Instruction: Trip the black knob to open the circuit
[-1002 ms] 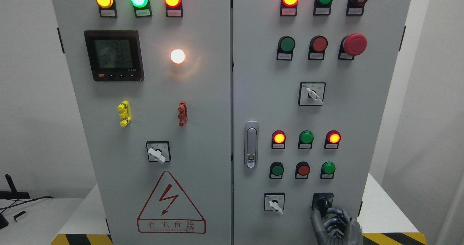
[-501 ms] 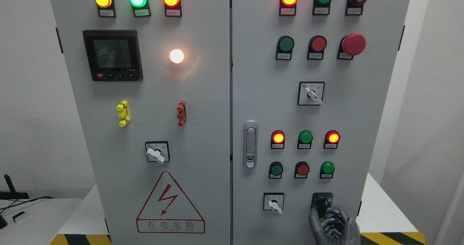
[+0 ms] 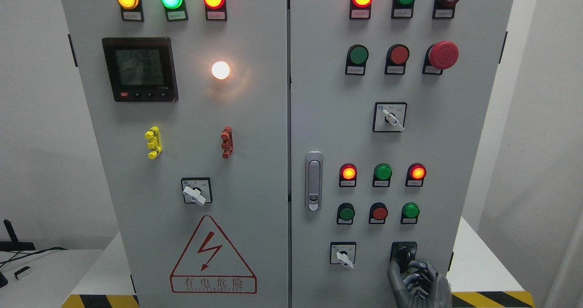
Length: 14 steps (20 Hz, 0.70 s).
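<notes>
Although partly screening the black knob point(image 3: 402, 254), curling dark fingers point(image 3: 415, 278) up against its lower right side, thumb rising at the left of the knob's plate and the other fingers bunching at the right. Gripping or merely touching: cannot tell, since the fingertips are blending with the black of the knob and its square plate. Sitting low on the cabinet's right door point(image 3: 437, 130), at the far right of the bottom row, beside a white-handled selector switch point(image 3: 343, 255). Showing only the upper half of the knob clearly; hiding its pointer direction.

Rising from the bottom edge right of the middle, the right hand point(image 3: 418, 285), palm turning toward the panel, knuckles facing the camera. Being cut off at the wrist by the frame's lower edge; showing nothing of the forearm.

Leaving free panel between the knob and the door's right edge, and open surface above, up to the row of green and red push buttons point(image 3: 379, 213). Standing on a white table point(image 3: 483, 262), with a yellow-and-black hazard stripe point(image 3: 492, 299) running along the front edge just right of the hand. Lying well apart on the left door, the red warning triangle point(image 3: 213, 255).
</notes>
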Motion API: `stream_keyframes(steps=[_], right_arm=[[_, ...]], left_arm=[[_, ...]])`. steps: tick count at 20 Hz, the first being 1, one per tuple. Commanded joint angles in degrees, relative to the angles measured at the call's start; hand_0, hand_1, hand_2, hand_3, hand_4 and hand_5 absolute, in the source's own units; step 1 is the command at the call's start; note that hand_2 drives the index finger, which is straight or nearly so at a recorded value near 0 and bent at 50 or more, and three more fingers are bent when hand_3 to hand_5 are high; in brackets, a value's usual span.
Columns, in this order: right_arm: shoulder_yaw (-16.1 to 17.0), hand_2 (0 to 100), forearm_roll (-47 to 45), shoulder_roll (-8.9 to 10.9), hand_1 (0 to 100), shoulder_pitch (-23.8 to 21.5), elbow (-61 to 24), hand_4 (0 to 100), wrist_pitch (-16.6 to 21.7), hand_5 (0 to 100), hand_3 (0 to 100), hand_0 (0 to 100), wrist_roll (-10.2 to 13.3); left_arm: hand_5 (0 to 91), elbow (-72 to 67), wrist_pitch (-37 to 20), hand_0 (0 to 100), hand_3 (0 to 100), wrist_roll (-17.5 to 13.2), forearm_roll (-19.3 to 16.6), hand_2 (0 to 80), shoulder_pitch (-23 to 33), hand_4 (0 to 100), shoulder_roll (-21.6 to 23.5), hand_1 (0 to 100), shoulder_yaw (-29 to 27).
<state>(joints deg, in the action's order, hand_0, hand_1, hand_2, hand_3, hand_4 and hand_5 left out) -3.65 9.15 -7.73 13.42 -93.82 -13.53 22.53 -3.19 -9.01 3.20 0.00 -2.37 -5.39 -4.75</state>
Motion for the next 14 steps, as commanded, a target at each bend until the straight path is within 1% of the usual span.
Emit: stream_keyframes(steps=[1, 14], right_arm=[[-0.04, 55, -0.62, 0.00, 68, 0.12, -0.13, 87, 0.08, 98, 84, 31, -0.11], [-0.40, 56, -1.41, 0.00, 68, 0.38, -0.13, 87, 0.08, 98, 85, 31, -0.20]], left_arm=[[0.0, 0.03, 0.04, 12, 0, -0.03, -1.76, 0.0, 0.00, 0, 0.03, 39, 0.00], [0.0, 0.03, 0.04, 12, 0, -0.03, -1.76, 0.0, 0.00, 0, 0.03, 39, 0.00]])
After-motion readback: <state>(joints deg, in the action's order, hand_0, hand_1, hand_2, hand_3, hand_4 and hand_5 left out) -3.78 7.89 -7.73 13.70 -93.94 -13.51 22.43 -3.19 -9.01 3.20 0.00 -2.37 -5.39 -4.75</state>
